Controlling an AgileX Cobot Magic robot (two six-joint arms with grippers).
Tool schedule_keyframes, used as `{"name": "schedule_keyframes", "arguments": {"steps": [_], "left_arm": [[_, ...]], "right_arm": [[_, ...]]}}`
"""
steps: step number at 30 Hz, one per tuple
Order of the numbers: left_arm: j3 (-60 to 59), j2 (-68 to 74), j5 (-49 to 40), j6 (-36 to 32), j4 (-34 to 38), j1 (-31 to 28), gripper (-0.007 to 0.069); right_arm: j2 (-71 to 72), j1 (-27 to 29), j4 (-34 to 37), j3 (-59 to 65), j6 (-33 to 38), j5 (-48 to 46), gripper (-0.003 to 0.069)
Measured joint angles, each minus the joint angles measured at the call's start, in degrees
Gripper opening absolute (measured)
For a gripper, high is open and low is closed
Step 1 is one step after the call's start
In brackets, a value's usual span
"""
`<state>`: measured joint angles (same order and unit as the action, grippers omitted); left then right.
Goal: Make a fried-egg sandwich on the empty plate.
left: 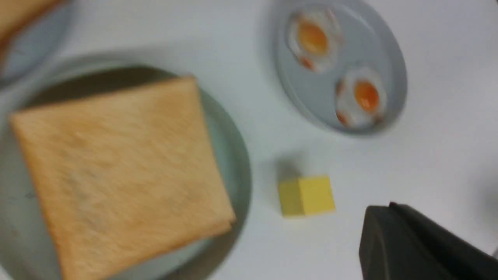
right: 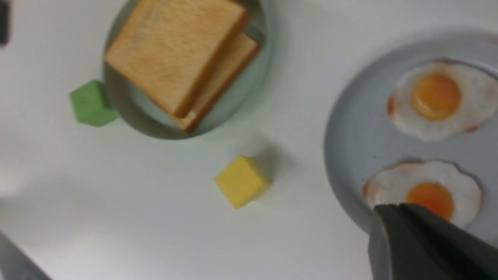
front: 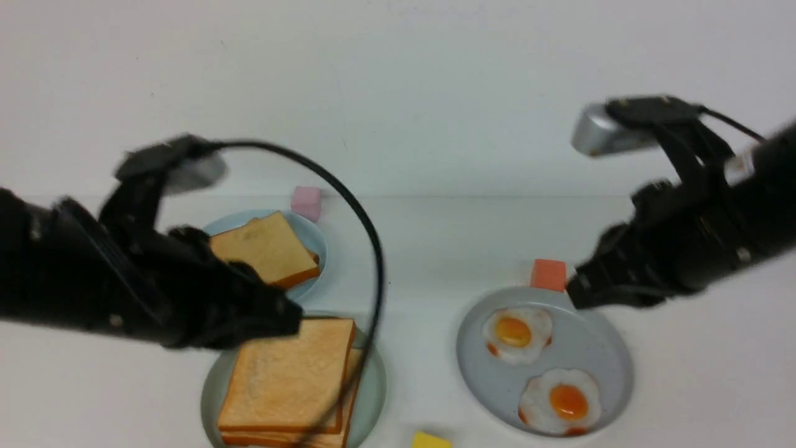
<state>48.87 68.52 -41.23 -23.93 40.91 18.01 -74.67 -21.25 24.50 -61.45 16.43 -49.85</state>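
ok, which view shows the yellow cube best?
Right wrist view: the yellow cube is whole and fairly sharp. Left wrist view shows the cube whole but blurrier. Front view cuts the cube off at the bottom edge.

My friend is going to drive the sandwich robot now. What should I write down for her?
Grippers: the left gripper hovers at the far edge of the toast stack, too blurred to tell open or shut. The right gripper is above the far rim of the grey-blue plate; state unclear.
Things: two slices stacked on the mint-green plate; two fried eggs on the grey-blue plate; spare toast on the light-blue plate.
Done: bread stacked. No egg shows between the slices.
Left: probably check inside; if eggless, lift the top slice and add one.
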Motion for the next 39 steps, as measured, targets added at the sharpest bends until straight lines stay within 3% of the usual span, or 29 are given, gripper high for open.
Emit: {"name": "schedule_keyframes", "arguments": {"steps": [4,7,14,20,39], "left_arm": [[-2.8,-6.3,-0.2,9.2,-9.6,3.7,-0.0013],[-4.7,-13.9,-0.2,16.0,-14.5,3.7,-0.0013],[-12.8,-33.8,-1.1,26.2,-17.4,3.7,-0.0013],[-19.8,-47.8,-1.8,26.9,-18.0,3.7,-0.0013],[-20.3,-51.4,-0.9,27.1,-18.0,3.7,-0.0013]], "right_arm": [[11.7,0.0,-0.3,12.2,-1.5,8.3,-0.0011],[22.9,0.0,-0.6,20.8,1.5,13.9,-0.0011],[48.2,0.0,0.7,39.4,4.0,32.4,-0.0011],[64.2,0.0,0.8,51.1,4.7,42.6,-0.001],[65.5,0.0,0.6,52.1,4.7,46.6,0.0003]]}}
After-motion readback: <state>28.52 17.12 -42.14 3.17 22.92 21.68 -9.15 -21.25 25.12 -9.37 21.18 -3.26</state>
